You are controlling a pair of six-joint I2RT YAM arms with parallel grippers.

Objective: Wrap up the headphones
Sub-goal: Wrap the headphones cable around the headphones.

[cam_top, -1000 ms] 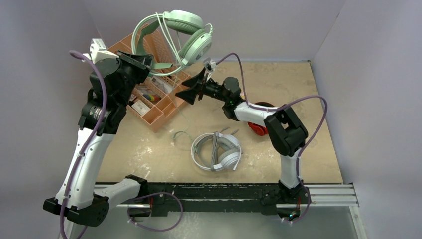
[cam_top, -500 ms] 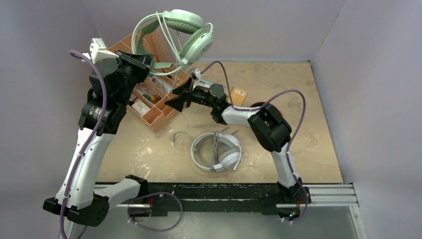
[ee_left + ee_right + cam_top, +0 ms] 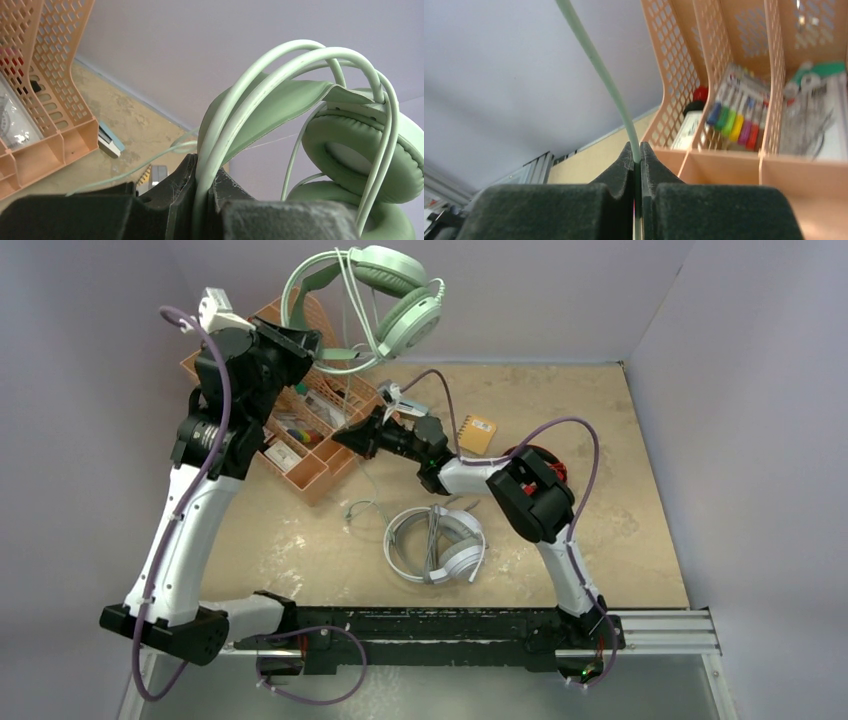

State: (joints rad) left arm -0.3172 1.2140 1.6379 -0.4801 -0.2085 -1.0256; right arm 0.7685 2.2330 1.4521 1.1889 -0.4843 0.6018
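Observation:
The pale mint-green headphones (image 3: 385, 300) hang in the air at the back. My left gripper (image 3: 305, 345) is shut on their headband (image 3: 270, 100), with the band wires pinched between the jaws (image 3: 205, 175). Their thin green cord (image 3: 362, 502) drops to the table. My right gripper (image 3: 347, 437) is shut on that cord (image 3: 599, 65), which runs straight up out of its closed jaws (image 3: 636, 150). The white headphones (image 3: 435, 545) with a grey cord lie on the table near the front. The red and black headphones (image 3: 537, 452) lie mostly hidden behind my right arm.
An orange lattice organiser (image 3: 312, 472) with markers (image 3: 734, 120) and small items stands at the back left, right beside my right gripper. A small yellow notepad (image 3: 478, 430) lies behind the right arm. Walls close in the back and both sides.
My right gripper has swung left to the hanging green cord and shut on it. The left arm has lifted the mint-green headphones a little higher and to the right.

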